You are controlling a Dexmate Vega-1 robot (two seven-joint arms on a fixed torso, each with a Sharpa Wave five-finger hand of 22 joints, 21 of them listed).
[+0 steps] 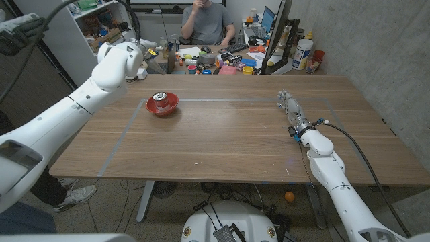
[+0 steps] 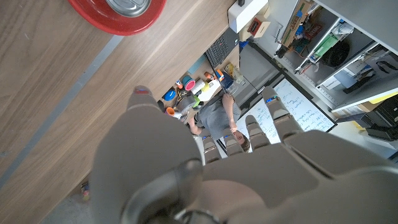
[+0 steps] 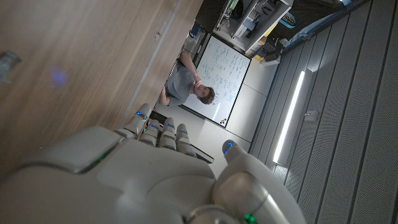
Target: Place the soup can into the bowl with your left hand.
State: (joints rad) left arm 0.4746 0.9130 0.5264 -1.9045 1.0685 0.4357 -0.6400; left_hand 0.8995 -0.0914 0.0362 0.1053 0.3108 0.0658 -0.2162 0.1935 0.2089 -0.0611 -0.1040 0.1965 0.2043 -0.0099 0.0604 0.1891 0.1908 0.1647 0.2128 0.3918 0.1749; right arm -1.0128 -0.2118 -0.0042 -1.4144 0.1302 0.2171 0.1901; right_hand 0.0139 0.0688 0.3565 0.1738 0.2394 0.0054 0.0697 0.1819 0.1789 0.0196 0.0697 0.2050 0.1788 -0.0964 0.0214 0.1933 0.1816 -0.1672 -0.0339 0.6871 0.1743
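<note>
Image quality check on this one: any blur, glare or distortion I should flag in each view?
Head view: evenly lit and sharp, soup can in the red bowl clear, mild wide-angle bending at edges. Left wrist view: left hand close and soft, bowl cut off at the frame edge. Right wrist view: table blurred with a bluish spot, right hand soft, bright ceiling light strip.

bowl [image 1: 162, 105]: red | soup can [image 1: 159, 97]: silver top | table [image 1: 228, 134]: brown wood grain | hands: white

Wooden table [image 1: 222, 138]: red bowl [image 1: 162, 105] on it.
</note>
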